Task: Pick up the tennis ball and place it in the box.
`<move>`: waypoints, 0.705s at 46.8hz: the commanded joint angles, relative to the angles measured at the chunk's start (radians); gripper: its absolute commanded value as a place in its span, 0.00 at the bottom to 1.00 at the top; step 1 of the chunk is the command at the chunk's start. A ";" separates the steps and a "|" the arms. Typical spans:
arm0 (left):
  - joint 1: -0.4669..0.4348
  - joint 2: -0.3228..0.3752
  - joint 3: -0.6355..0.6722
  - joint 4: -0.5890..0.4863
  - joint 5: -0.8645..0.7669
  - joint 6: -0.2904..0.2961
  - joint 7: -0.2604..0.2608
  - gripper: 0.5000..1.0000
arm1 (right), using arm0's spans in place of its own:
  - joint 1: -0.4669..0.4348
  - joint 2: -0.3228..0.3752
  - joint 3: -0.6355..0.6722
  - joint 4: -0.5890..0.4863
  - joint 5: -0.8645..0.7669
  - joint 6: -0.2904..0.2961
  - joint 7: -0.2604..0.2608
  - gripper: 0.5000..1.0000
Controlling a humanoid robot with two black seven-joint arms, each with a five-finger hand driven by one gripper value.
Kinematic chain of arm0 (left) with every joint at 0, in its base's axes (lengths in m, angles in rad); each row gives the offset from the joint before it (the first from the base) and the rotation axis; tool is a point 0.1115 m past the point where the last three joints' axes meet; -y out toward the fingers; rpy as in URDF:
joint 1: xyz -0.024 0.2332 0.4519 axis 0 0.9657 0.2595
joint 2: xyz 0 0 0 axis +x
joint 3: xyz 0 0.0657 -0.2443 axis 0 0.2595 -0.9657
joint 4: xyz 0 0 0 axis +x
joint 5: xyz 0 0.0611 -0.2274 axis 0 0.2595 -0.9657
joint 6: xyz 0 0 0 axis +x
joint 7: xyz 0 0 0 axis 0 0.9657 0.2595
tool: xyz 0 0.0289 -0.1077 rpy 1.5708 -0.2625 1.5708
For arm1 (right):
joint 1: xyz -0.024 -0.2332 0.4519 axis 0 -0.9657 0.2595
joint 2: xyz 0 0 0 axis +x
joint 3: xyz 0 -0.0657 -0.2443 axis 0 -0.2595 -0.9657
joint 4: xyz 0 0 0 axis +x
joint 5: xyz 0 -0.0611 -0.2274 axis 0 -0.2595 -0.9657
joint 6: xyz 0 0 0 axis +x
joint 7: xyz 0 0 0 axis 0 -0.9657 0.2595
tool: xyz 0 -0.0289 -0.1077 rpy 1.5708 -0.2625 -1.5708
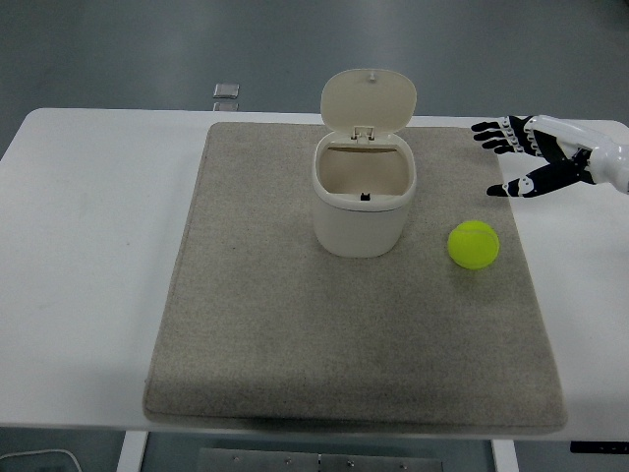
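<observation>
A yellow-green tennis ball (pixel 474 245) lies on the grey mat (pixel 275 324), right of the box. The box is a cream bin (pixel 364 202) with its lid (pixel 369 98) flipped up and its inside open to view. My right hand (pixel 503 157) comes in from the right edge, above and a little right of the ball. Its fingers (pixel 491 131) are spread and the thumb hangs lower, with nothing held. It hovers apart from the ball. My left arm does not show.
The mat covers the middle of the white table (pixel 88 246). A small grey square object (pixel 227 91) sits at the table's far edge, left of the bin.
</observation>
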 commanded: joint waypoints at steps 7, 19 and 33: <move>0.000 0.000 0.000 -0.001 0.000 0.000 0.000 0.98 | -0.026 -0.035 -0.012 0.066 -0.207 0.003 0.096 0.83; 0.000 0.000 0.000 -0.001 0.000 0.000 -0.001 0.98 | -0.083 -0.039 -0.011 0.117 -0.342 -0.051 0.125 0.83; 0.000 0.000 0.000 0.000 0.000 0.000 0.000 0.98 | -0.124 -0.025 -0.015 0.143 -0.425 -0.106 0.134 0.83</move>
